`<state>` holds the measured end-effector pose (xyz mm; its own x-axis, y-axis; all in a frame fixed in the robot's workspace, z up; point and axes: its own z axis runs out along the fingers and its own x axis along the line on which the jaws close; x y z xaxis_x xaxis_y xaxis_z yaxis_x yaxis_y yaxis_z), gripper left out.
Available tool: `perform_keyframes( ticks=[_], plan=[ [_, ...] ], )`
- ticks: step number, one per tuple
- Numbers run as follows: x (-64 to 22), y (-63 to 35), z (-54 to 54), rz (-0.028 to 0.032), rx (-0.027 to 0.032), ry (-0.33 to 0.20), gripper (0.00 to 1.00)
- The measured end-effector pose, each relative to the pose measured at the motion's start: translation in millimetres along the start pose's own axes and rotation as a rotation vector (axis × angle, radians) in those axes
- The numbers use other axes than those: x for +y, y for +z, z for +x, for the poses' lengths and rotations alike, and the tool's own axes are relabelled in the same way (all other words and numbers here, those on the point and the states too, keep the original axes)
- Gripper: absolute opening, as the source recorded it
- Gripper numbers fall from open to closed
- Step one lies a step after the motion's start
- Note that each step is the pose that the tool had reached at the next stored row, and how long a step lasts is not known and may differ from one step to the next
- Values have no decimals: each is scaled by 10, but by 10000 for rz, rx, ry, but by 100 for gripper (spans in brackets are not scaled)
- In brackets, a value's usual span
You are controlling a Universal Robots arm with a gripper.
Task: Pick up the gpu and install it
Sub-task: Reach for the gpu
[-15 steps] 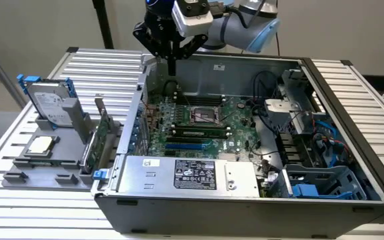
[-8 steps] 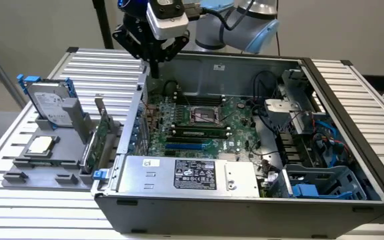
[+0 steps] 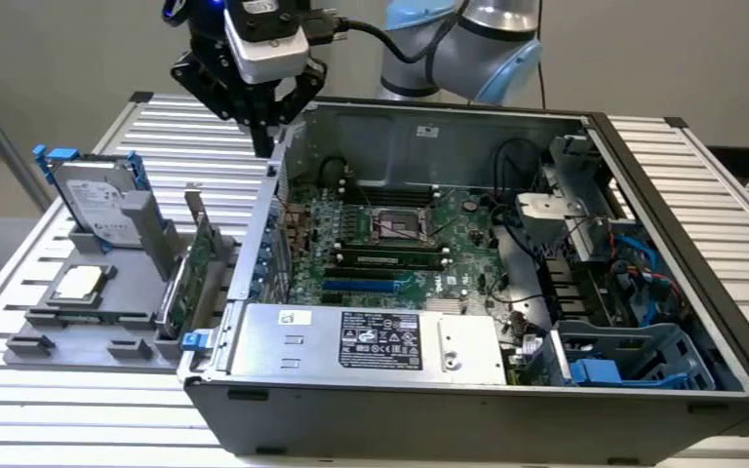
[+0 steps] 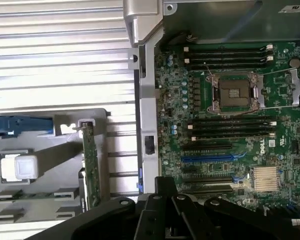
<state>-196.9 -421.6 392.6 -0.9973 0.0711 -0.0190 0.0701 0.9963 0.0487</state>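
Currently the gpu (image 3: 190, 278) stands on its long edge in a grey holder (image 3: 89, 336), just outside the open computer case (image 3: 479, 409) — long axis parallel to the case's side wall, green board seen edge-on from the wrist. Holder and case rest on a slatted metal surface (image 3: 36, 409). The hand (image 3: 265, 136) hangs over the case's far corner, well apart from the card — fingers together, holding nothing. A hard drive (image 3: 98, 205) stands in the same holder, on the exterior view's left of the card. Bare slats lie beyond the holder.
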Motion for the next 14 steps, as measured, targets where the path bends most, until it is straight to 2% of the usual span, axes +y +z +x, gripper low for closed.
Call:
perform_keyframes(
  ticks=[14],
  plan=[
    [-162, 15, 609, 28, -1, 1, 0]
  ],
)
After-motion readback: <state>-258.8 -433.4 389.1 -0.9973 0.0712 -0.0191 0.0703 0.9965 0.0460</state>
